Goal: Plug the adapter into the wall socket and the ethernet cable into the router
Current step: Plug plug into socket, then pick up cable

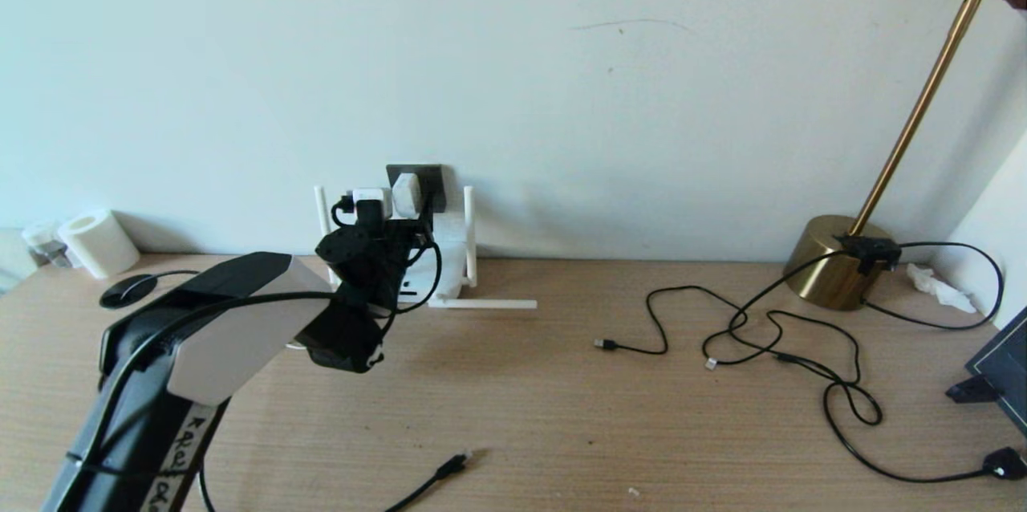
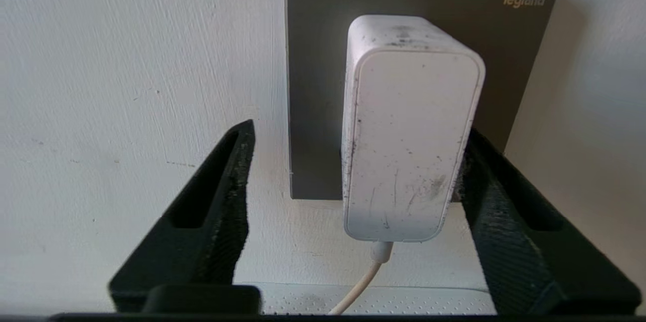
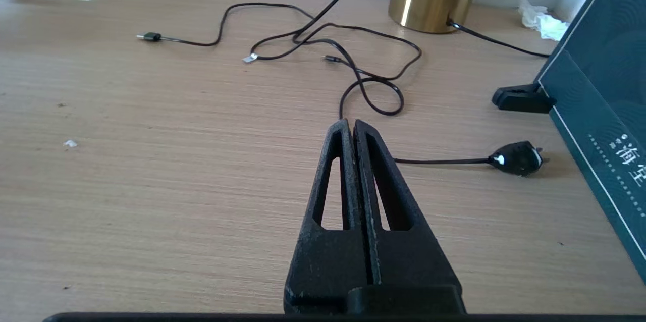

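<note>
The white adapter [image 2: 411, 130] sits pressed against the dark grey wall socket [image 2: 323, 59], its thin white cord hanging down. My left gripper [image 2: 359, 135] is open around it: one finger [image 2: 484, 175] touches the adapter's side, the other stands well apart. In the head view the adapter [image 1: 407, 195] is on the socket [image 1: 425, 173] above the white router [image 1: 451, 251], with my left gripper [image 1: 391, 213] at it. A black cable [image 1: 429, 484] that looks like the ethernet cable lies at the table's front edge. My right gripper [image 3: 348, 122] hovers shut and empty over the table.
Thin black cords [image 1: 770, 335] sprawl at the right, one ending in a small USB plug [image 1: 603, 344]. A brass lamp base [image 1: 834, 259] stands at the back right, a dark teal box [image 1: 1003, 367] at the right edge, a white roll [image 1: 96, 243] at the back left.
</note>
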### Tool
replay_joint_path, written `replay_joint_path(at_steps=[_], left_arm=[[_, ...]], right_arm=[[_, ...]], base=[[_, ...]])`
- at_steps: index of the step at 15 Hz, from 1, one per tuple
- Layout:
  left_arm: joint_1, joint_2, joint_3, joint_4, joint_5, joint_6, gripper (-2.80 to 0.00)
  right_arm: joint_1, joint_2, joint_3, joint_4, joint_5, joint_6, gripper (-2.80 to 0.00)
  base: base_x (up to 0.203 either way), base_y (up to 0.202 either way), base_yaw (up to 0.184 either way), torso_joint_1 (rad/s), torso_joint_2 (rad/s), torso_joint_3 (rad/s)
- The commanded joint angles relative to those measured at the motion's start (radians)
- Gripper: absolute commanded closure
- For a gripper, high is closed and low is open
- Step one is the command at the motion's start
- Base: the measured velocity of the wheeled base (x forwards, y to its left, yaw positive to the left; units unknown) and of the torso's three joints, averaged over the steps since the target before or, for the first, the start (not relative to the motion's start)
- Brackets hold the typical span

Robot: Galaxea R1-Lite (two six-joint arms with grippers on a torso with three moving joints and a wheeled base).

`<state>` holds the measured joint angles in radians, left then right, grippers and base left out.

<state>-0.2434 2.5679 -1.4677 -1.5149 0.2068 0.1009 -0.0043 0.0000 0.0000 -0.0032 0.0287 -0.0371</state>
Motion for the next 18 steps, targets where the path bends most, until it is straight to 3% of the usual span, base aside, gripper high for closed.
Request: replay_joint_path(at_steps=[1, 5, 8, 15, 17, 18], left_arm=[[-0.006, -0.034, 0.025, -0.015, 0.0, -0.001, -2.8], [-0.021, -0.144, 0.167, -0.015, -0.002, -0.004, -2.8], [-0.031, -0.277, 0.342, -0.015, -0.008, -0.015, -2.8], [-0.078, -0.782, 0.816, -0.009, -0.099, 0.011, -2.8], [-0.087, -0.961, 0.886, 0.081, -0.172, 0.061, -2.8], [-0.09, -1.065, 0.898, 0.205, -0.217, 0.092, -2.8]], right_arm=[[0.0, 0.002, 0.0, -0.001, 0.0, -0.001, 0.0], [0.0, 0.002, 0.0, 0.0, 0.0, -0.001, 0.0], [0.001, 0.002, 0.0, 0.0, 0.0, -0.001, 0.0], [0.0, 0.002, 0.0, 0.0, 0.0, -0.001, 0.0], [0.0, 0.002, 0.0, 0.0, 0.0, -0.001, 0.0], [0.0, 0.002, 0.0, 0.0, 0.0, -0.001, 0.0]], base=[[0.0, 0.0, 0.0, 0.0, 0.0, 0.0], [0.0, 0.0, 0.0, 0.0, 0.0, 0.0], [0.0, 0.0, 0.0, 0.0, 0.0, 0.0], [0.0, 0.0, 0.0, 0.0, 0.0, 0.0], [0.0, 0.0, 0.0, 0.0, 0.0, 0.0], [0.0, 0.0, 0.0, 0.0, 0.0, 0.0]])
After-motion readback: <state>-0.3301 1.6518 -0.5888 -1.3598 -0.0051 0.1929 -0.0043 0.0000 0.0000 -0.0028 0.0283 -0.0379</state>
